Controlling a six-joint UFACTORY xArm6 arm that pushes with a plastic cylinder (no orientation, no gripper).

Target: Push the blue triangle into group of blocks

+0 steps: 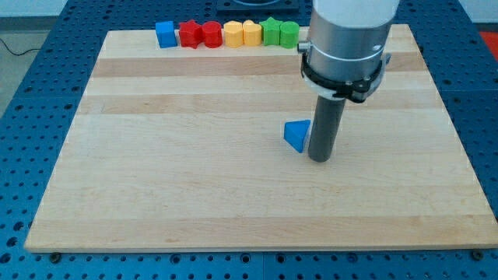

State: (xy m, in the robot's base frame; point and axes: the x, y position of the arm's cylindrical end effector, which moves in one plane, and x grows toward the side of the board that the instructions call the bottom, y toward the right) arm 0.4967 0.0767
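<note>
The blue triangle lies on the wooden board, a little right of the middle. My tip rests on the board just to the triangle's right and slightly below it, touching or almost touching its right edge. The group of blocks stands in a row along the board's top edge: a blue cube, two red blocks, two yellow blocks and two green blocks. The row is far above and to the left of the triangle.
The arm's grey body hangs over the board's upper right and hides what is behind it, just right of the green blocks. A blue perforated table surrounds the board.
</note>
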